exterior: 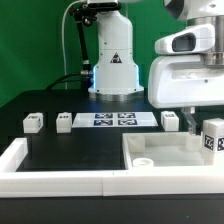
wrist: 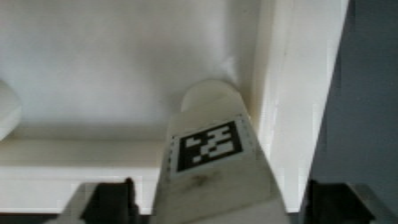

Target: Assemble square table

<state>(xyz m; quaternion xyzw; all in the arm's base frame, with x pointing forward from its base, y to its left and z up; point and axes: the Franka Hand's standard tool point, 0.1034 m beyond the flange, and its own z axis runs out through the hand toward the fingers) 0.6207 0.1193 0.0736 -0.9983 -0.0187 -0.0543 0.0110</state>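
Pincer [wrist: 214,204] open; its dark fingers [wrist: 103,203] stand either side of one leg [wrist: 214,125], with a gap showing on each side. The leg's long axis runs straight away from the wrist camera, tagged face toward it; its far end sits low beside the raised rim of the square slab [wrist: 107,70]. In the exterior view the leg stands upright over the slab's right part, just below the pincer.
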